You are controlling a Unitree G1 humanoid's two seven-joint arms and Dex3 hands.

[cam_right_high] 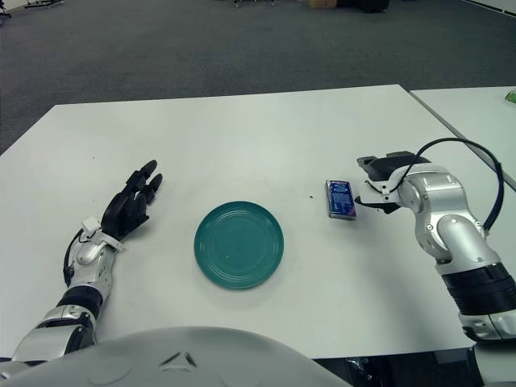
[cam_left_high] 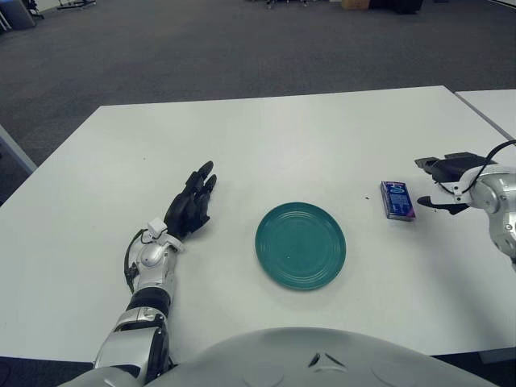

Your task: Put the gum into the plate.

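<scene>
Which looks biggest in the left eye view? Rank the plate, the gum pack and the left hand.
1. Teal plate
2. Left hand, open, left of the plate
3. Blue gum pack, smallest, flat on the table beside the open right hand

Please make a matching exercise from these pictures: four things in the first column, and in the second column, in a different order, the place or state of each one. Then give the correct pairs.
Column 1
1. gum pack
2. plate
3. left hand
4. right hand

Column 2
a. teal, with nothing in it, near the middle of the white table
b. fingers apart, just to the right of the gum, not gripping it
c. fingers stretched out, to the left of the plate
d. blue, flat on the table, to the right of the plate

Pairs: 1-d, 2-a, 3-c, 4-b
</scene>
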